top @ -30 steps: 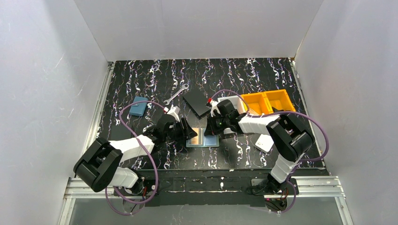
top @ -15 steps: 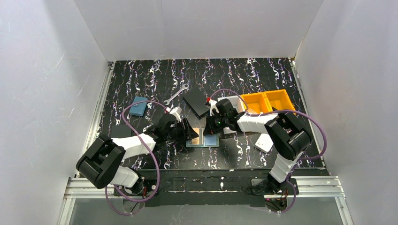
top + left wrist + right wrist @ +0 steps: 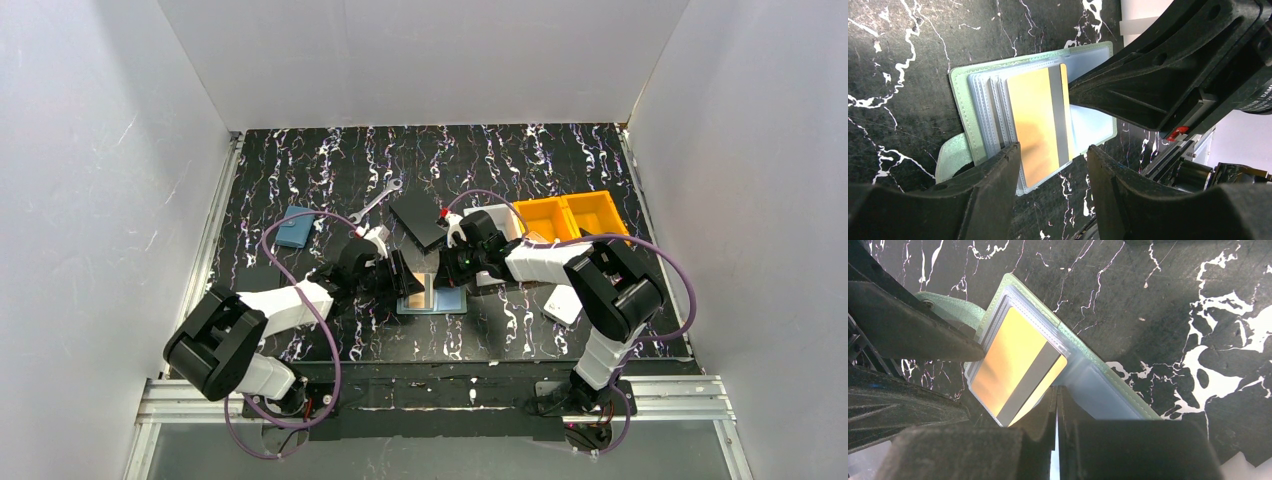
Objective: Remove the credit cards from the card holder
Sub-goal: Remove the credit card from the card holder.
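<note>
As the top camera is looking down, the left end effector and the right end effector are facing each other tip to tip. The card holder is lying opened flat on the marbled black tabletop just beneath and between them. A tan credit card is showing on the holder's half nearer the left end effector. A black square plate and a wrench are lying beyond both tips. A blue pouch is sitting well out past the left end effector, and orange bins and a white box are sitting out past the right one.

In the left wrist view, the left end effector is standing released. Its fingers are spread to either side of the near end of the tan credit card, one meeting the card's edge and the other standing clear of it. The card, crossed by a grey stripe, is lying on the stack of clear sleeves in the mint-green card holder, straight ahead of these fingers. The right end effector is pointing in from the far right, clenched, with its tip at the card's striped edge.

In the right wrist view, the right end effector is pressing its fingers together, leaving only a slit. Its tip is sitting against the striped edge of the tan credit card, over the holder's pale inner panel. I cannot tell whether it is pinching anything. The card holder is lying directly ahead of it, and the left end effector is straddling the card's far end.
</note>
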